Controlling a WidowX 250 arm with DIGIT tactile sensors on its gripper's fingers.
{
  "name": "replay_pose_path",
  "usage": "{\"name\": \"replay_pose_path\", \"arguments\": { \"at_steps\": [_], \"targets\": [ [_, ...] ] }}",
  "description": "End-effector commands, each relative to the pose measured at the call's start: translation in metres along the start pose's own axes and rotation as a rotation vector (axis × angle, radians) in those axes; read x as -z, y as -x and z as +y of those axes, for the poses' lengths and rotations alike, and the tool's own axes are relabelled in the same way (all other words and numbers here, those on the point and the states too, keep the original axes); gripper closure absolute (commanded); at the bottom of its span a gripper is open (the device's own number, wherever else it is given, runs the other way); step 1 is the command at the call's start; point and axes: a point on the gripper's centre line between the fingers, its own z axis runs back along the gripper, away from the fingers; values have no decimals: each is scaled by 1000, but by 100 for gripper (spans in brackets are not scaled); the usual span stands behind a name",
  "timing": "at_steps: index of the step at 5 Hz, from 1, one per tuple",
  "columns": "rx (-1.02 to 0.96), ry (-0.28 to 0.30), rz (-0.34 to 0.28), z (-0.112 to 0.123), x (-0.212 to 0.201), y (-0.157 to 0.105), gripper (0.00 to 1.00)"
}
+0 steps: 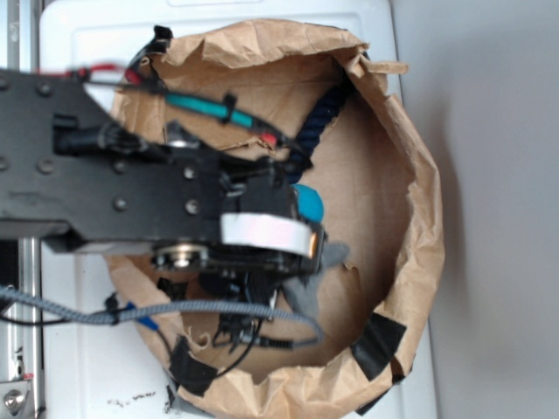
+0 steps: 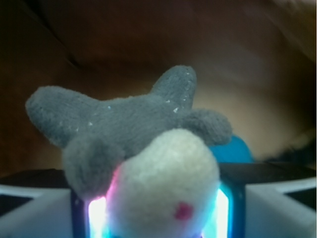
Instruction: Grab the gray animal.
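The gray animal (image 2: pixel 133 124) fills the wrist view: a gray plush body with long ears and a white face bearing a red dot. It sits between the glowing pads (image 2: pixel 97 218) of my gripper (image 2: pixel 158 220), whose jaws press it from both sides. In the exterior view my gripper (image 1: pixel 301 262) reaches down into a brown paper bag (image 1: pixel 419 218), and only gray bits of the gray animal (image 1: pixel 306 295) stick out from under it. A teal ball (image 1: pixel 308 202) lies right beside the gripper; the teal ball (image 2: pixel 233 148) also shows behind the toy.
A dark blue rope (image 1: pixel 327 113) lies along the bag's far inner wall. The crumpled bag walls rise all round, patched with black tape (image 1: pixel 377 342). Cables (image 1: pixel 131 312) trail from the arm across the bag's left rim.
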Motion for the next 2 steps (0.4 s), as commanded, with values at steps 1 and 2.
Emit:
{"name": "replay_pose_path", "arguments": {
  "at_steps": [1, 2],
  "targets": [
    [-35, -56, -39, 11, -58, -11, 100],
    [-5, -66, -76, 6, -85, -13, 100]
  ]
}}
